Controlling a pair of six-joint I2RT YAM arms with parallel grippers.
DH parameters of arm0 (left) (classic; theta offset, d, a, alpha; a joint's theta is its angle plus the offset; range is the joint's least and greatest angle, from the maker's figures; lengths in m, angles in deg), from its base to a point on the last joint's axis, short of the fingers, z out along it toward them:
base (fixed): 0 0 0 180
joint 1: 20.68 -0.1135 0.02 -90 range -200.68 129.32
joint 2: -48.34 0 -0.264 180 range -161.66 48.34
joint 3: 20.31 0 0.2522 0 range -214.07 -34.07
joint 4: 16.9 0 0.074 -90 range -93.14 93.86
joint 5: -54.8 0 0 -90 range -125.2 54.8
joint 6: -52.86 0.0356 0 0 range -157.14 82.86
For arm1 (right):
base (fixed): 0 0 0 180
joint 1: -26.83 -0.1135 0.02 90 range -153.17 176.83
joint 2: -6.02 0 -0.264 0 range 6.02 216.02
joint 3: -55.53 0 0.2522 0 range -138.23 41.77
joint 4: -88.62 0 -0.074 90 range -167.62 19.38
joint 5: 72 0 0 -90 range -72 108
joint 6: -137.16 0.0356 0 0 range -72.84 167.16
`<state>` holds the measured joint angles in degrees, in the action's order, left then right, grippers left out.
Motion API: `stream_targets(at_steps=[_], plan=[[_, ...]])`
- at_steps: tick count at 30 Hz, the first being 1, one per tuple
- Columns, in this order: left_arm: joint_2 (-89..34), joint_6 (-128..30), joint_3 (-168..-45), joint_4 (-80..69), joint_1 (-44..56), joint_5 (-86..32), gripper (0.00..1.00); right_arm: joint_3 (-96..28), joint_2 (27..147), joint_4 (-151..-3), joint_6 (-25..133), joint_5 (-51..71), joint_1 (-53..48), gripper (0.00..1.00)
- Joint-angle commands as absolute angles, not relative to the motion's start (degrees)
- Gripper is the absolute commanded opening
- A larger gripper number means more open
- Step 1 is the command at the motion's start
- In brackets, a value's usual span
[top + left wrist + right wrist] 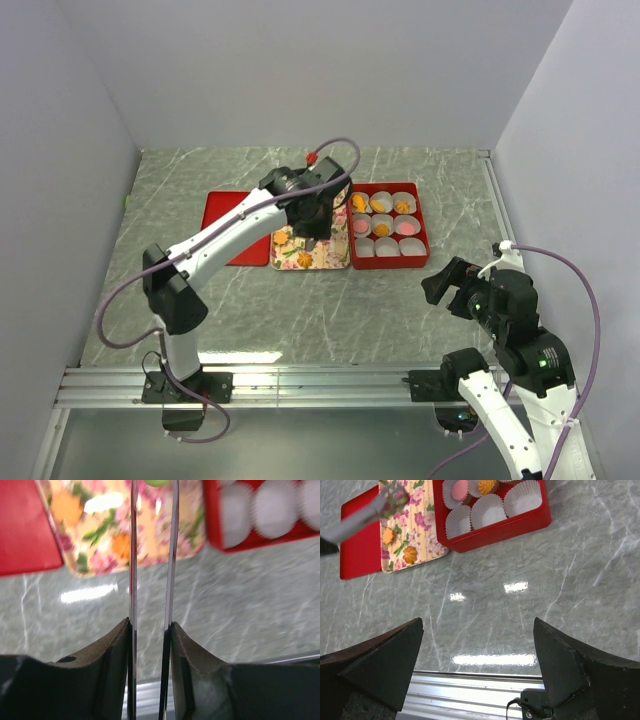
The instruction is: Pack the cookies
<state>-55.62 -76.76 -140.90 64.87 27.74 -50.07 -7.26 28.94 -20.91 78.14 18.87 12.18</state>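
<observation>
Left fingers [133,555] pinch green cookie [156,482].

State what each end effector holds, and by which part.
Left end effector pinches a small round green cookie by its sides, at the fingertips; right end effector is open, empty.

L arm reaches fwd, elbow bent; left black two-finger end effector [312,238] points down, thin fingers [132,555] nipping a small round green cookie [157,482]. R arm folded near base; right black end effector [446,281] gapes wide.
</observation>
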Motion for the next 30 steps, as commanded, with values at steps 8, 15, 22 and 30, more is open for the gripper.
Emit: stream_targets(at_steps=[8, 15, 22, 30], plan=[[-62.4, -72.7, -155.7, 63.8, 33.3, -45.9, 0.34, -6.8, 27.9, -22.8, 77.9, 20.0, 11.7, 0.97], [-63.2, -72.7, -152.6, 61.7, 35.9, -44.4, 0.34, -6.9, 28.5, -22.8, 77.6, 19.6, 11.7, 0.97], [-65.3, -71.9, -152.7, 62.6, 36.4, -45.7, 0.34, -6.9, 28.6, -22.7, 77.4, 19.5, 11.9, 0.97], [-65.8, -71.1, -152.5, 63.0, 36.4, -46.6, 0.39, -6.9, 29.1, -22.9, 77.2, 19.2, 11.7, 0.97]])
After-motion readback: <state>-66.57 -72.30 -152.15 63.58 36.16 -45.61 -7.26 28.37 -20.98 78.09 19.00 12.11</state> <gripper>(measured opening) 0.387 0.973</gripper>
